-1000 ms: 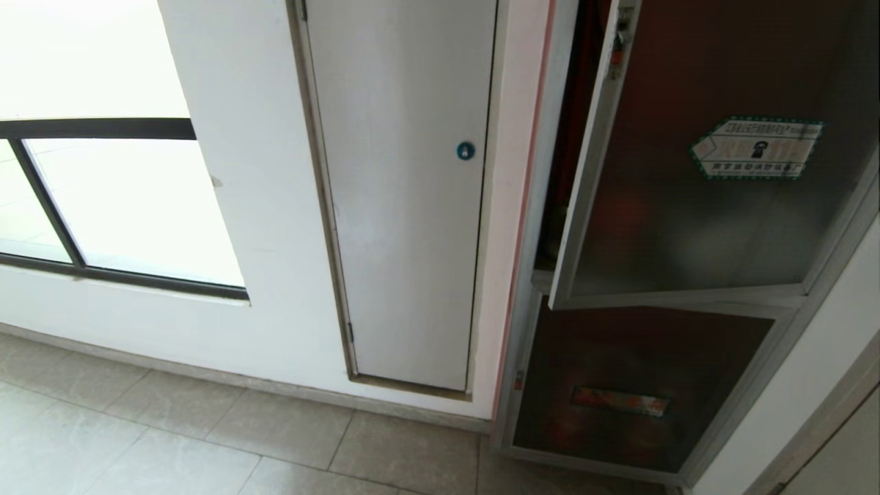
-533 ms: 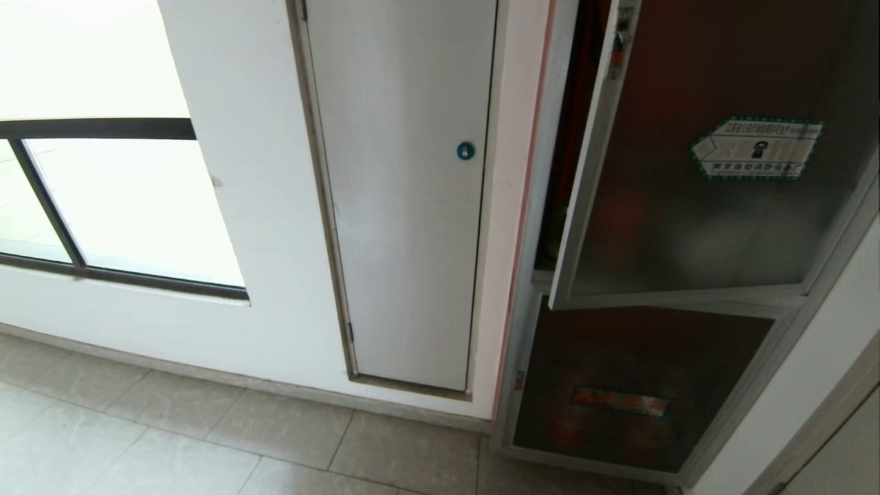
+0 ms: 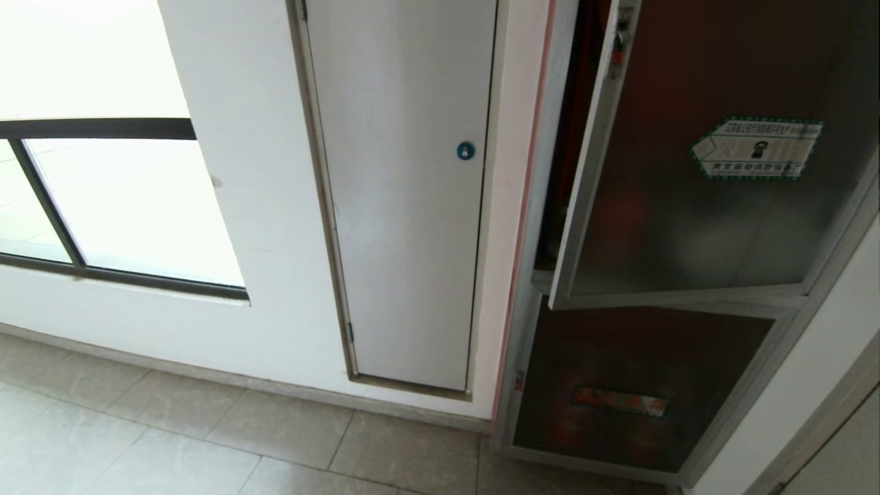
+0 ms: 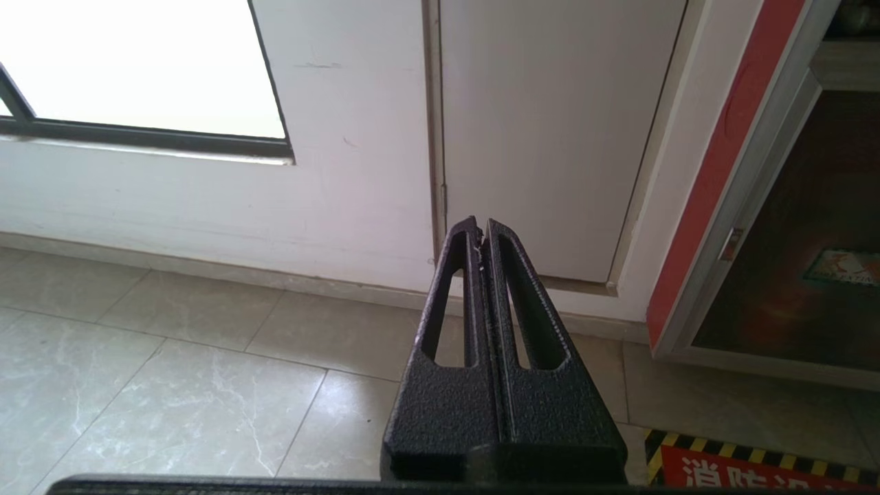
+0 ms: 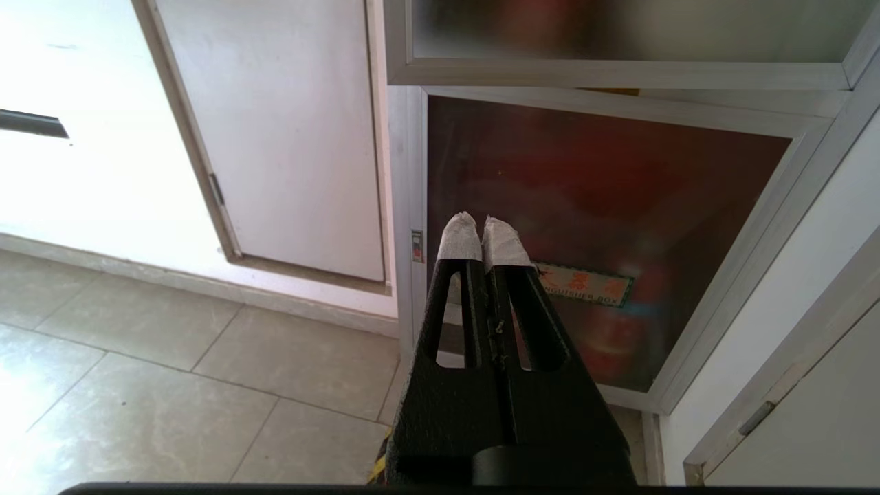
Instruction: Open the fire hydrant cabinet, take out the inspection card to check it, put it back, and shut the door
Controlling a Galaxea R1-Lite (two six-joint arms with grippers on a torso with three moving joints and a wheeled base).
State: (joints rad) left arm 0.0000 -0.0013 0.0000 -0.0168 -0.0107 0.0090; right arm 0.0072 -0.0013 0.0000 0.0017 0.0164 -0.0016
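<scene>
My left gripper [image 4: 480, 230] pressed shut, right gripper [image 5: 484, 230] shut too, white-taped tips, brushed-metal fire hydrant cabinet [image 3: 749, 344], dark glass door [image 3: 687, 227] ajar

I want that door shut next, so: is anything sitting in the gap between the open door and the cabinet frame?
Nothing visible does. The door hangs ajar, its latch edge swung out from the cabinet frame, and the gap shows only red interior, though its upper part is cut off. Both grippers, left and right, are shut and clear of it.
</scene>
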